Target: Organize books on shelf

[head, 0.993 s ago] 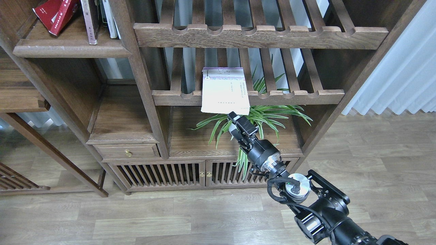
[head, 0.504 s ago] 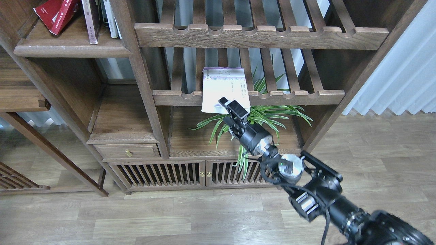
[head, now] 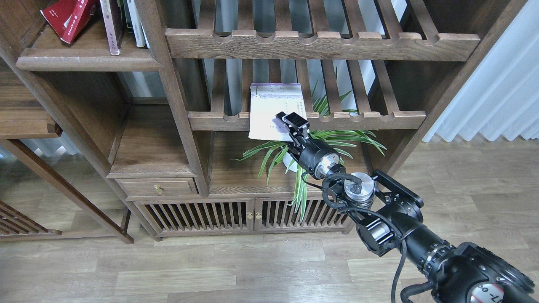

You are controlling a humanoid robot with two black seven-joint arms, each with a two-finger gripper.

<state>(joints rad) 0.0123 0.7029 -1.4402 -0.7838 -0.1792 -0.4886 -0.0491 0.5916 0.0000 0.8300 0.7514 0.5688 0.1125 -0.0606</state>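
On the slatted rack (head: 307,120) in the middle of the bookcase, in the head view, the white book (head: 271,107) with the lavender top lies flat on the slats. Its long axis runs from 12 to 6 o'clock, the lavender end points to 12, and its lower edge hangs out over the notched front rail. The right gripper (head: 290,122) comes from 5 o'clock and sits at the book's lower right corner. Its fingers are dark and seen almost end-on, so I cannot tell if they are wide, narrow, or already closed on the cover. The left arm is not in view.

The red book (head: 67,17) leans tilted on the solid shelf (head: 88,59) at 10 o'clock, beside a few upright spines (head: 111,29).

In my judgement the risk is a weak grip on only one corner: the book could turn around the fingers, catch on a slat, or slide off the rail and fall into the green plant (head: 320,145) under it. A pull that is too fast would cause this.
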